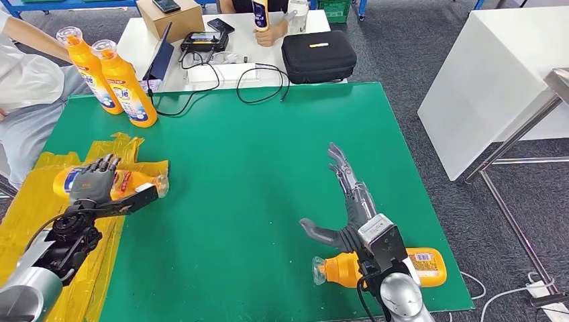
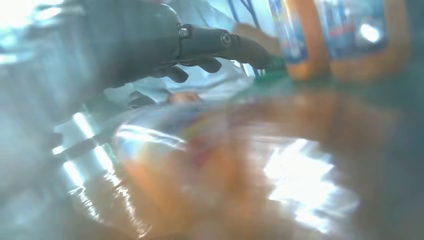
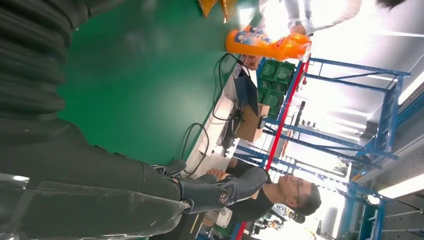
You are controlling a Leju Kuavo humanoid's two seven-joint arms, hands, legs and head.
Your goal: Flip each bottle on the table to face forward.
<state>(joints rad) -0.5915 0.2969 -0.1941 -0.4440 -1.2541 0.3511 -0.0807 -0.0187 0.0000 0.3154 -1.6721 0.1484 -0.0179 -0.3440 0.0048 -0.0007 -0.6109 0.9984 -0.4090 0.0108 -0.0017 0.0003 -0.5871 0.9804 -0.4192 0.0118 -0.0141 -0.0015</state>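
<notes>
Two orange bottles (image 1: 86,67) (image 1: 129,88) stand upright at the table's back left with their labels towards me; they also appear in the left wrist view (image 2: 300,40) (image 2: 367,37). A third orange bottle (image 1: 127,182) lies on its side on a yellow plastic sheet (image 1: 40,221). My left hand (image 1: 94,180) arches over it, and the blurred left wrist view leaves a gap between the fingers (image 2: 220,42) and this bottle (image 2: 225,170). A fourth bottle (image 1: 339,268) lies at the front right, partly under my right forearm. My right hand (image 1: 347,201) is spread open over the green table, beyond that bottle.
Behind the green table (image 1: 255,147) is a white desk with a black case (image 1: 319,55), a laptop, cables and a cardboard box. A person there holds another bottle (image 1: 260,17). Another person (image 1: 20,80) sits at the left edge. A white table (image 1: 496,74) stands to the right.
</notes>
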